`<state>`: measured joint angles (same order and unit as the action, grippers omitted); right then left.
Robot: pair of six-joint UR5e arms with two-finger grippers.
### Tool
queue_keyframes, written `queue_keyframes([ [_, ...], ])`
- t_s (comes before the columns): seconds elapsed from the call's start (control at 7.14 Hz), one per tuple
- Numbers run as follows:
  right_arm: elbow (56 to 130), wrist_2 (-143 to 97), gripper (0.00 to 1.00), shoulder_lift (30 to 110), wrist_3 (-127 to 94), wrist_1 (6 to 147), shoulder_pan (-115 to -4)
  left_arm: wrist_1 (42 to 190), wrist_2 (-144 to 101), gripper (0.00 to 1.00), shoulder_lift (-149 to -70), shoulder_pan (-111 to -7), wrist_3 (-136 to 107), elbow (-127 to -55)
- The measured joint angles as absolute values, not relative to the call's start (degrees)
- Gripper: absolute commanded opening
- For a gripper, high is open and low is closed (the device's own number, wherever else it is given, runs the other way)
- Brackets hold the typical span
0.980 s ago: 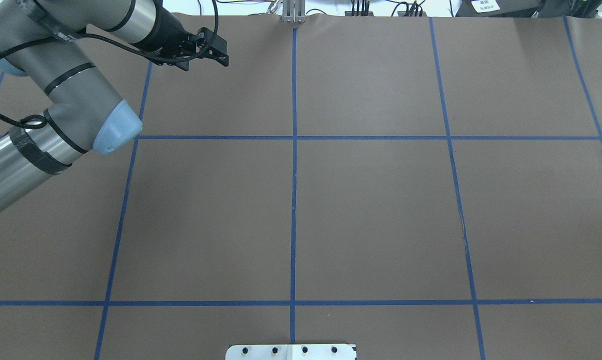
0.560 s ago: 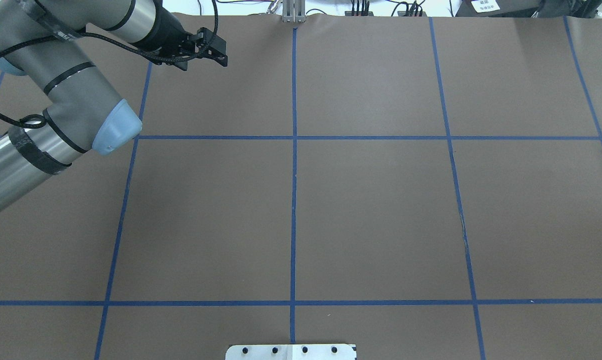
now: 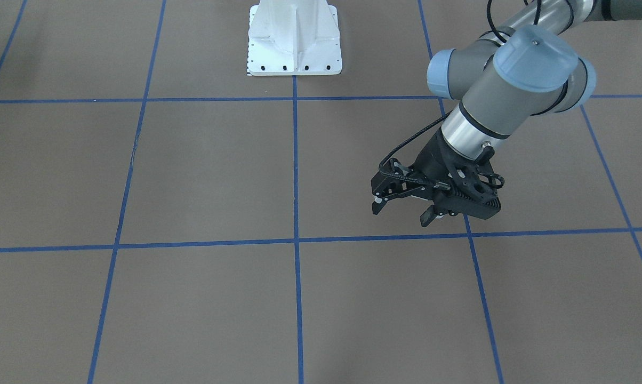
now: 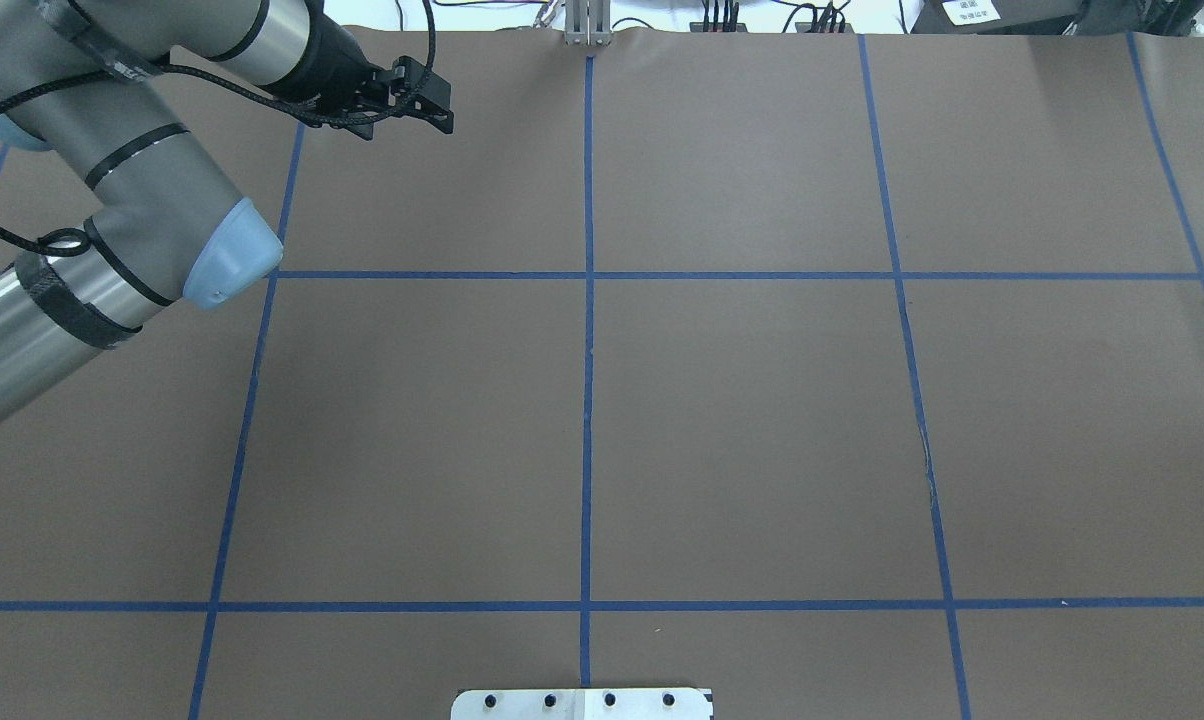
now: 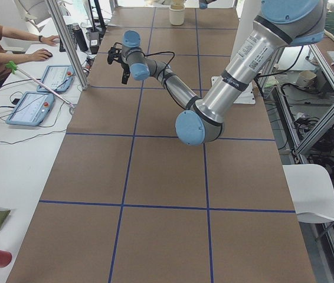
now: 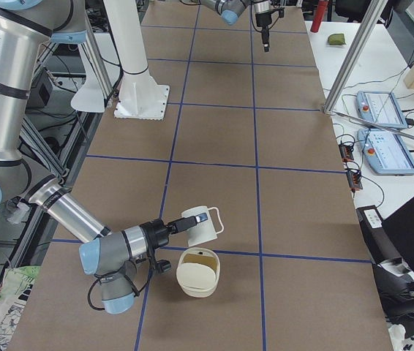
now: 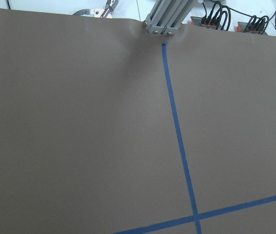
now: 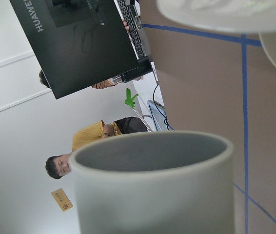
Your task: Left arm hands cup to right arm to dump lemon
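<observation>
Jaws on the left gripper [image 3: 401, 212] are spread wide with nothing between them, perforated black bracket [image 3: 473, 200] behind, hanging over the matte brown paper [image 3: 193, 170] well away from the round cream bowl [image 6: 197, 272]. Meanwhile the right gripper [image 6: 179, 226] is at the smooth white cup [image 6: 201, 221], loop handle sticking out, just beside that bowl's rim; can't tell if it's actually clamped.

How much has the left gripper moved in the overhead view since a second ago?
Not noticeably: the left gripper has stayed put in that view, away from the central blue tape line.
</observation>
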<state>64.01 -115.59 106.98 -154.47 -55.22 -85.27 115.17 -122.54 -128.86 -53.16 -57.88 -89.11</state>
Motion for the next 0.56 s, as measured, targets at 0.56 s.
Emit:
queue_keyframes([
  [0.56, 64.9, -119.6, 0.25, 107.2, -127.7, -55.3, -85.3, 115.1, -122.6, 1.00, -128.7, -53.1, -57.8, -88.9],
])
